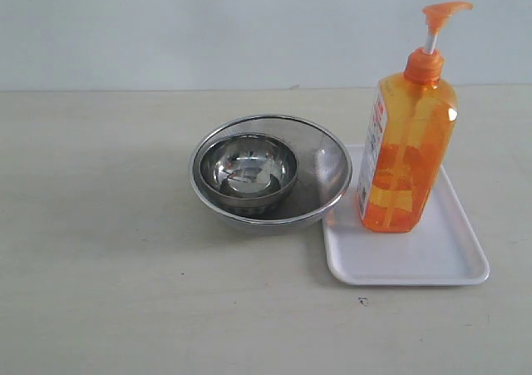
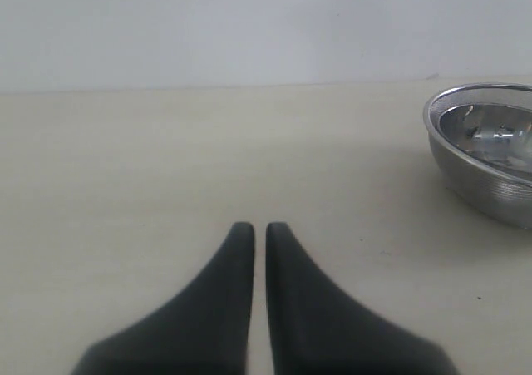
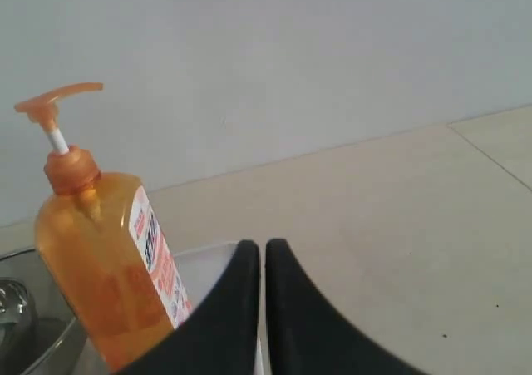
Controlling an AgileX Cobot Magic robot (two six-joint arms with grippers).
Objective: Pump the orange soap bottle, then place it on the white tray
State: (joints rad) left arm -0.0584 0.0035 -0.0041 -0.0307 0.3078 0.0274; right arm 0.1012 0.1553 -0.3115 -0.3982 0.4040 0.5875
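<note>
Two task items: bottle [image 1: 407, 159] upright on tray [image 1: 416, 263], placement apparently done. Left end effector [image 2: 260, 227], right end effector [image 3: 262, 246]: closed, empty, clear of bottle; likely nothing left to grip.

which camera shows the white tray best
The exterior view: the flat white rectangular plastic tray shows almost whole. The right wrist view catches only a sliver; the left wrist view shows none.

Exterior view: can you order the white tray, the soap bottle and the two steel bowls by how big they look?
1. white tray, widest spread.
2. outer steel bowl and orange soap bottle: too alike to rank, though the bottle stands tallest.
3. inner steel bowl, smallest.
</note>
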